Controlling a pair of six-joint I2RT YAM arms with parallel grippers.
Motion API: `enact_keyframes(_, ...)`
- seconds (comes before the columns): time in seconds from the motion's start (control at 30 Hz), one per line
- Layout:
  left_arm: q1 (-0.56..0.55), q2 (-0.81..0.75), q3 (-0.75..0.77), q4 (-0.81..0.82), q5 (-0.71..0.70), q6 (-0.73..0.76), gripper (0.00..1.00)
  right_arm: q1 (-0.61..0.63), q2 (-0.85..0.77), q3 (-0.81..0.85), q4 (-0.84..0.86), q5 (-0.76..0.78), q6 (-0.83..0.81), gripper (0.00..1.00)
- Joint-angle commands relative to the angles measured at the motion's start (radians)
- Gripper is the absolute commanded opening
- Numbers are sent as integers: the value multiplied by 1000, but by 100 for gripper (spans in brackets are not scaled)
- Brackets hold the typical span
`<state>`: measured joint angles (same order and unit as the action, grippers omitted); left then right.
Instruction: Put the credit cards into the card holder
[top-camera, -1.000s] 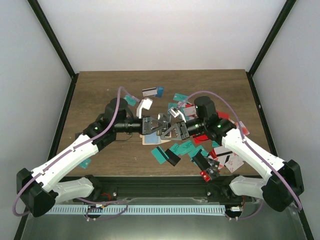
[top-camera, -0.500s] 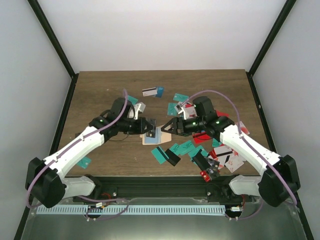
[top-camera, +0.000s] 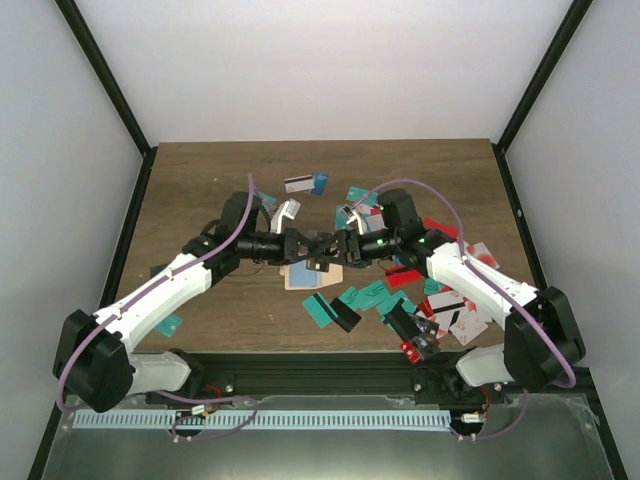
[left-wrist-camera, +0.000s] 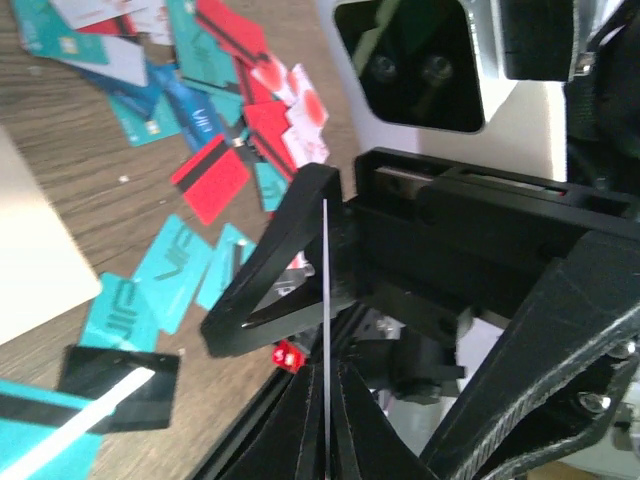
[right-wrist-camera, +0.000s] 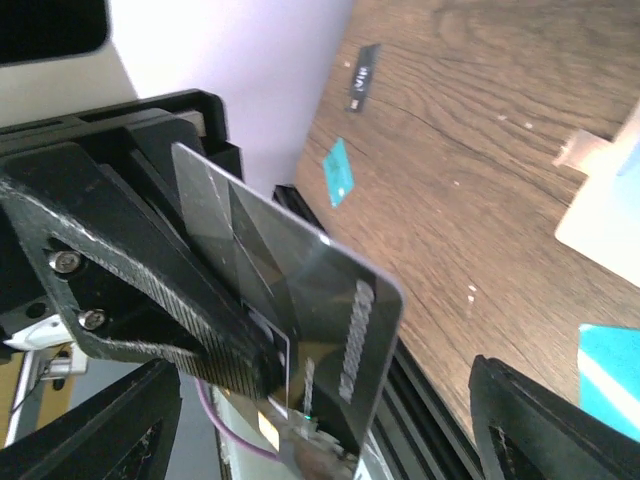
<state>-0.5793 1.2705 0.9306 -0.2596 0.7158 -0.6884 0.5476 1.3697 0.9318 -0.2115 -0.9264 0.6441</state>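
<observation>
so the two arms are meeting nose to nose in the middle of the top view, hovering right over the card holder (top-camera: 297, 279), which is lying flat on the table (top-camera: 200, 190) just below them. The left claw (top-camera: 300, 246) is clenched on a grey card (right-wrist-camera: 300, 290), pinching it along one edge so most of it is sticking out free; in the left wrist view it's showing up edge-on as a thin pale line. The right claw (top-camera: 338, 249) is released, with its fingers (right-wrist-camera: 560, 430) spread wide and straddling that card without touching it, as far as I can tell. To me this is looking like a handover or a regrip. The rest of the credit cards (top-camera: 365, 296) are lying scattered around the centre and lower right of the table; whether the holder is lying open or folded, I can't tell from here.

what I'm worrying about:
- the left claw is only gripping a narrow strip of slick plastic; if the right one is closing off-centre it's going to twist the card out and drop it into the pile
- if the left is letting go before the right is properly clamping, same result
- the claws are sitting so close together that any sideways drift is risking a finger-on-finger knock
- the holder is lying loose; pushing a card in at an angle is likely just shoving it across the table
</observation>
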Motion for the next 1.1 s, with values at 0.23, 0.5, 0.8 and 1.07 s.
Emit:
enact_keyframes(0.23, 16, -27, -10, 346, 139, -252, 4, -54, -79, -64, 345, -195, 184, 63)
enact_keyframes(0.5, 18, -2, 17, 407, 168, -287, 4, -57, -121, -75, 476, -226, 289, 44)
enact_keyframes(0.8, 18, -9, 27, 388, 179, -277, 4, -58, -121, -64, 558, -224, 339, 34)
enact_keyframes(1.07, 18, -31, 34, 355, 164, -264, 4, -99, -166, -103, 626, -204, 388, 32)
